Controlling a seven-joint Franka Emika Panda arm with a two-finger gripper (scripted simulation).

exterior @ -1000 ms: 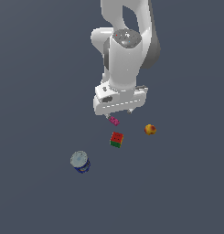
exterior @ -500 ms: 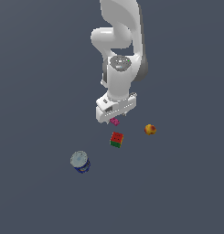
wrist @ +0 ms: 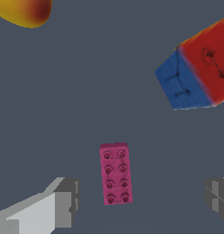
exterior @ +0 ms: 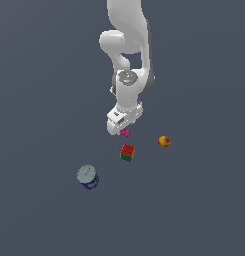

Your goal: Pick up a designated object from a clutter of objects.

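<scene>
Item: pink brick (wrist: 116,173), studded, the smallest piece present — it lies flat on the grey floor (exterior: 44,75) just below the middle of the exterior frame, and in the wrist view between the two fingers, nearer the left one and touched by neither. Tool: gripper (exterior: 119,123), spread wide, both fingertips (wrist: 67,201) showing at the lower corners of the wrist picture with the brick's long side running along the gap. Change noted: over the last second the arm has dropped and straightened, and the gripper, previously higher above the brick, now sits close over it; the objects themselves have not shifted. We read this as the descent nearly finished and the grasp not yet made — closing across the brick's narrow width looks like the next step. Other pieces: red-and-green cube (exterior: 127,152) just below the brick, blue-sided in the wrist view; yellow-red ball (exterior: 164,141) right of centre; blue can (exterior: 87,177) at lower left, well apart.
</scene>
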